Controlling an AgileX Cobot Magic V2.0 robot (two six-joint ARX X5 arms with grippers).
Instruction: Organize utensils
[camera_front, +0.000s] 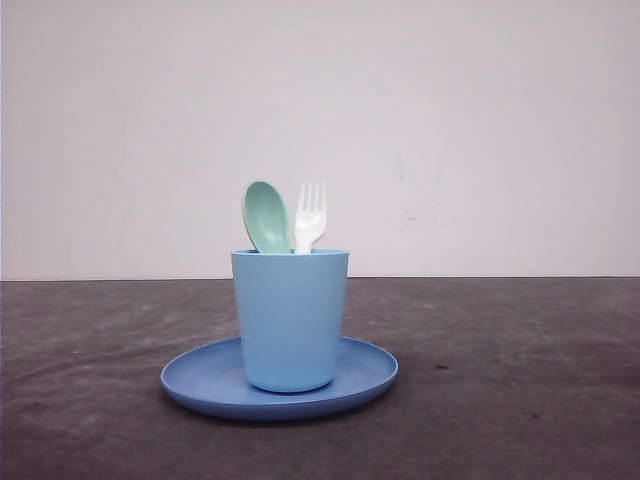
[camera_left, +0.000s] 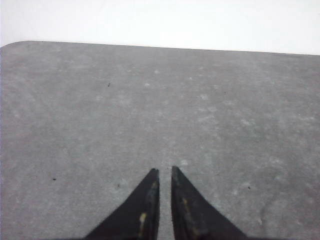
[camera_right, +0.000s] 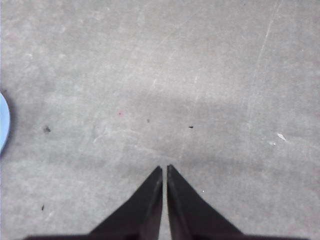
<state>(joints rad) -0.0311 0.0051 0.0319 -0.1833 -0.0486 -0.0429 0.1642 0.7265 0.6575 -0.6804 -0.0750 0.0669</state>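
In the front view a pale mint-green spoon (camera_front: 265, 216) and a small white fork (camera_front: 309, 218) stand upright side by side in a light blue cup (camera_front: 290, 318). The cup sits on a round blue plate (camera_front: 200, 383) in the middle of the dark table. My left gripper (camera_left: 164, 170) hangs over bare grey tabletop, shut, with nothing between its black fingers. My right gripper (camera_right: 164, 167) is also shut and empty above bare table, and the plate's edge (camera_right: 2, 122) shows off to its side.
The table's far edge (camera_left: 150, 46) meets a plain white wall. The dark tabletop (camera_front: 520, 400) stretches bare to both sides of the plate.
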